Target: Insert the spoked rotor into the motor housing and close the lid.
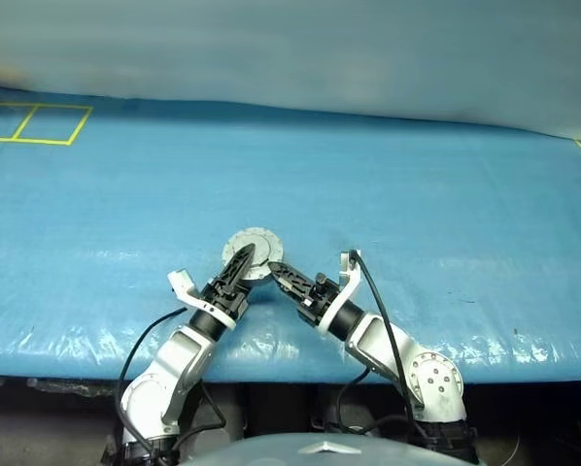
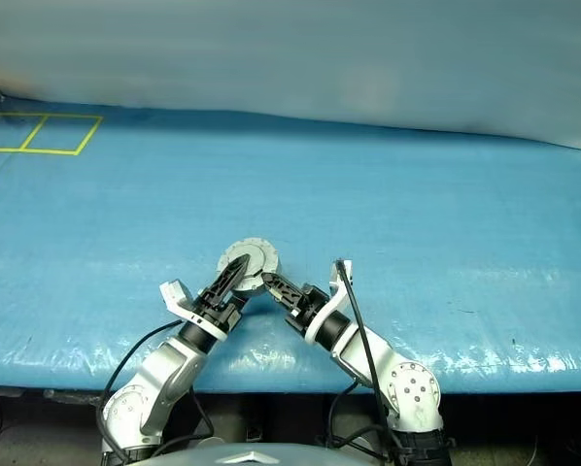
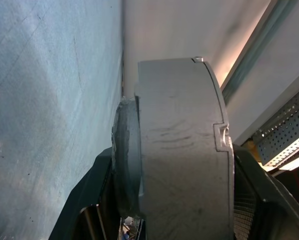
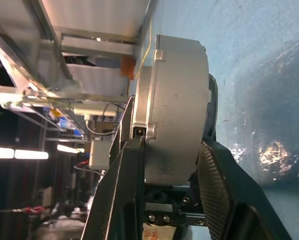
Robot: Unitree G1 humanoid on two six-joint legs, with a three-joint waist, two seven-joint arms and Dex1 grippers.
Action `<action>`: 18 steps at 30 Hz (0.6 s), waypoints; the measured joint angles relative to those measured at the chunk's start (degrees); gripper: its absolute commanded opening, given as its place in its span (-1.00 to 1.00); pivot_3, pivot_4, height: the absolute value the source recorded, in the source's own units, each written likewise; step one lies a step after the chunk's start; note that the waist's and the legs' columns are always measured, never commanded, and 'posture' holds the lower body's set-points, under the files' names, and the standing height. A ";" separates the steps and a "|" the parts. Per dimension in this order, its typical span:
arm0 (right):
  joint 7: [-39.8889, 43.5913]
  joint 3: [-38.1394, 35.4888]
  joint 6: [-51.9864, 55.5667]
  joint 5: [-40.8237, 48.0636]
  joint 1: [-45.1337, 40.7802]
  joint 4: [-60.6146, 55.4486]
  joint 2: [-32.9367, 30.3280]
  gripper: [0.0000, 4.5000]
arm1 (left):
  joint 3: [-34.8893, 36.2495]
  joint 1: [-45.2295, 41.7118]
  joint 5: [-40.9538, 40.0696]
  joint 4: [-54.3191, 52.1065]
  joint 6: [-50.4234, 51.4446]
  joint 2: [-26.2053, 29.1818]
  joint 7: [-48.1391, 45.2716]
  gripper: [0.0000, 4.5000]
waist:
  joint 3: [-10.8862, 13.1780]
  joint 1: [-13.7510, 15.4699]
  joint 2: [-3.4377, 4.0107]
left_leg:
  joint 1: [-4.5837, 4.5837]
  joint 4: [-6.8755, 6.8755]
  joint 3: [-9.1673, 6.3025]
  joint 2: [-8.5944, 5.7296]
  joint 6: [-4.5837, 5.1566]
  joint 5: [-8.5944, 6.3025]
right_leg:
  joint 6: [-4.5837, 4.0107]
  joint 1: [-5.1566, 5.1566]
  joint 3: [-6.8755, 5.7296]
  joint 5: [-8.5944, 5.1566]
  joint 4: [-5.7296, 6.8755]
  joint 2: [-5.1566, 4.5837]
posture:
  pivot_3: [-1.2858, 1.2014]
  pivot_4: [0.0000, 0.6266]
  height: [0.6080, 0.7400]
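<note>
Housing closed, left gripper pinching it above the blue table.
You're risking a drop: left gripper is clamping only its rim.

Head stereo pair looking down over blue table, both wrist views close on the same motor housing

The head views are evenly lit and fairly sharp, with a cool blue cast; the blue sheet on the bench shows white glare along its near edge, where wrinkles catch overhead light; the far backdrop is soft and featureless; in the wrist views the motor housing sits very close and slightly soft, its grey side dim; bright strip lights bloom behind it; dark corners lose detail.
</note>
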 measured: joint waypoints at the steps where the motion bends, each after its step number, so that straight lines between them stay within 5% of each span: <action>1: 3.51 0.78 -0.31 -4.60 -0.14 -2.20 -3.89 0.14 | 0.14 -0.24 0.16 0.03 -0.08 0.54 1.27 0.08 | 0.00 -0.01 0.04 | 0.00 0.07 0.05 -0.02 0.06 -0.03 | 0.04 0.01 0.05 0.02 -0.01 -0.01 | 0.03 -0.52 1.00; 7: 15.62 7.95 -9.79 -31.29 2.36 -8.07 -14.39 1.00 | 4.15 -12.51 8.81 8.29 -4.66 5.56 1.10 0.08 | -0.01 0.47 0.00 | 0.02 0.17 -0.12 -0.02 -0.20 0.16 | 0.01 0.08 0.03 0.05 0.04 0.36 | 0.03 -0.52 1.00; 18: 16.75 9.24 -25.91 -56.77 8.06 -5.78 -10.64 1.00 | 9.68 -49.96 32.56 57.33 -15.01 11.59 -12.39 0.08 | 0.04 1.37 -0.16 | -0.20 0.15 -0.13 -0.30 -0.30 0.28 | 0.37 0.02 0.10 0.43 -0.18 0.41 | 0.03 -0.52 1.00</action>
